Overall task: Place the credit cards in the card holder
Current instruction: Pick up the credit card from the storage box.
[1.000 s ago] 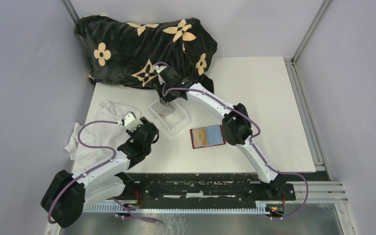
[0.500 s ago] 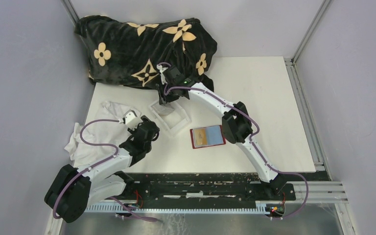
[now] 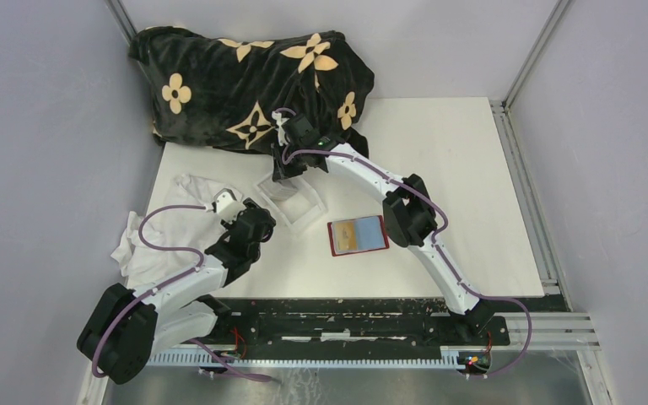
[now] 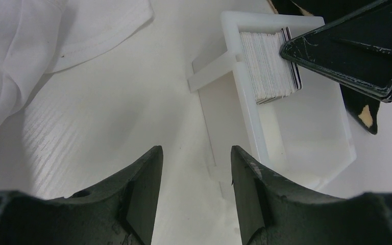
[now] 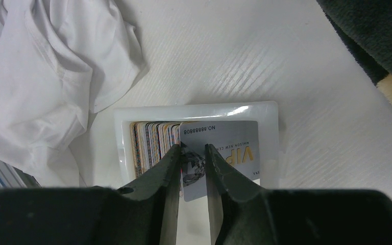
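The credit cards (image 5: 153, 140) stand on edge, packed face to face, at the far end of the white plastic box (image 5: 196, 108), which sits left of centre on the table (image 3: 439, 169), between the white cloth (image 3: 164, 232) and the black flowered blanket (image 3: 245, 76). One grey card (image 5: 224, 148) leans off the end of the row with its printed face showing, and the right gripper (image 5: 193, 149) reaches down over it at a slant. Its jaws are narrow, one finger against the stack side and the other over the card's face, with a gap between them through which the card shows. I judge that it is not yet clamped. So the card lies directly between and below the fingers, and the row runs along the box's length, along the line in which the jaws close. The card holder (image 3: 357, 235) lies open and flat to the right of the box and nearer the arms' bases, its long side running left to right, with a yellow-orange and a light blue card visible in it. The right arm is plainly the one placed for this pick, and its own forearm passes just beside the holder. The left gripper (image 4: 194, 151) hangs wide and empty off the box's near-left side, holding nothing. Once the card is gripped, the move will likely be a lift clear of the box wall, then a carry to the near right.
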